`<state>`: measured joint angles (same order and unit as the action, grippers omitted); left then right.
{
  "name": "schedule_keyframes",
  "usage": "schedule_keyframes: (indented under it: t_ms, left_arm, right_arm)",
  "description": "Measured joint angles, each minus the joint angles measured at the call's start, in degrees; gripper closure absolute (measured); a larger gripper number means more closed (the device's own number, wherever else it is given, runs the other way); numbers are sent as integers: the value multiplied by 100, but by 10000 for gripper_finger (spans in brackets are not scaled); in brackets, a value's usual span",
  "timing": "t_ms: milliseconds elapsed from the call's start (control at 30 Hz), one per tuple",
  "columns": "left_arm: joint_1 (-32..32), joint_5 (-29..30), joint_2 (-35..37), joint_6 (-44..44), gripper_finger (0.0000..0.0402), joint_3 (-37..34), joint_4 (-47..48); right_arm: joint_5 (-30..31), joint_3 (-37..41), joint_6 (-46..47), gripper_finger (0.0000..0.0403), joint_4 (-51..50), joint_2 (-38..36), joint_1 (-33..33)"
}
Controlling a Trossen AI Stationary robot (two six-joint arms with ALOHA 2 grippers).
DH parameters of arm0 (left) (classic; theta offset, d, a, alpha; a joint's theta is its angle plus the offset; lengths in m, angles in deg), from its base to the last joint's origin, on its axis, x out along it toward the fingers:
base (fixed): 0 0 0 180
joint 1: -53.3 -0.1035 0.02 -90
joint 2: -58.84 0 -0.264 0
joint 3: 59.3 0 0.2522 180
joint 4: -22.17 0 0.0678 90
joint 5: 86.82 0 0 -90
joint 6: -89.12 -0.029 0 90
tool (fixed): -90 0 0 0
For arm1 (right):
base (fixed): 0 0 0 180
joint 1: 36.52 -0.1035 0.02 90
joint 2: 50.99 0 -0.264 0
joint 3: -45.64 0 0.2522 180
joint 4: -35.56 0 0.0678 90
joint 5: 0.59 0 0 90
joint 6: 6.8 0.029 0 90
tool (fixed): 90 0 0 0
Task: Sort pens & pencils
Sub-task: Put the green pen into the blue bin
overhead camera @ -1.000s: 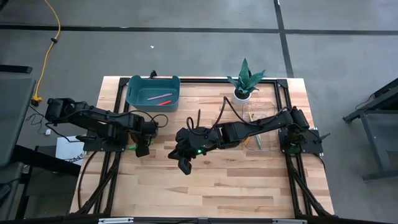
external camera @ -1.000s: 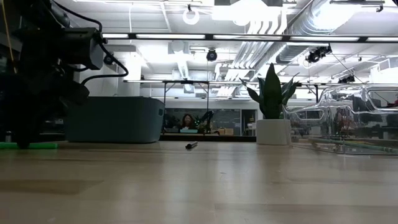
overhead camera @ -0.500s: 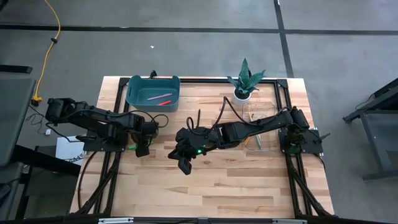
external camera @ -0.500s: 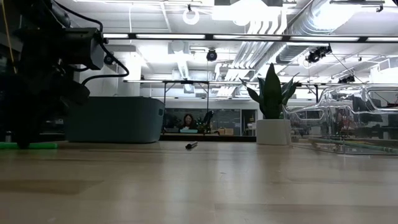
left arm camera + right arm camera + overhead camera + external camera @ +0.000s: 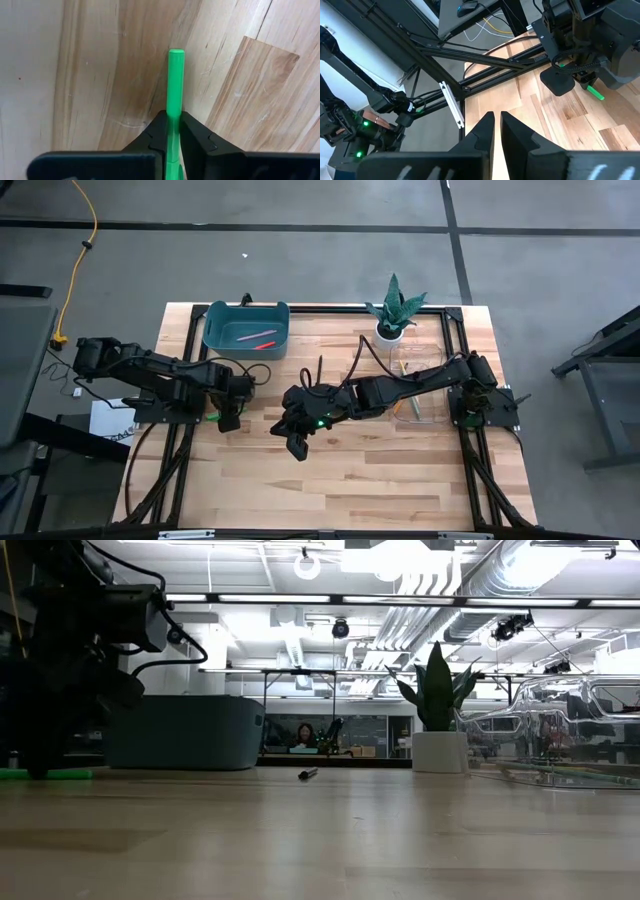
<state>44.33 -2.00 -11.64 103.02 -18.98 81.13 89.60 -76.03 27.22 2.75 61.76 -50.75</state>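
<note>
The bright green plastic pen (image 5: 175, 95) is pinched between the left gripper's (image 5: 173, 131) jaws, its long axis running straight out past them, lying on the pale wooden plank counter (image 5: 100, 60). The right gripper (image 5: 496, 131) is held mid-counter, jaws nearly pressed together, empty. A distant lit room is seen behind.

Nothing differs between the earlier pictures and now. The left pincer (image 5: 172, 131) has the same clamp on the green pen (image 5: 175, 80) flat on the tabletop (image 5: 400, 470), in the same spot. The right pincer (image 5: 496, 125) hangs at the same place over the middle of the tabletop, its fingers as near together as before.
</note>
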Motion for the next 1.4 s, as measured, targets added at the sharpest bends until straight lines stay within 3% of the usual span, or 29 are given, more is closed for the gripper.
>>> schedule_keyframes:
  t_ms: [167,333,1000,1267,1400]
  left_arm:
    - [0,2,-17,-53,382,122,42]
    - [-14,368,-12,-176,377,415,-193]
    - [-4,351,-2,-293,376,911,-148]
    - [-19,901,-2,-698,379,1631,319]
    - [-362,986,0,-954,378,1985,557]
  right_arm:
    - [1,0,0,381,0,0,0]
    - [1,0,0,381,0,0,14]
    - [-49,0,0,381,0,0,23]
    - [-77,0,0,381,13,0,23]
    - [-86,0,0,381,26,0,23]
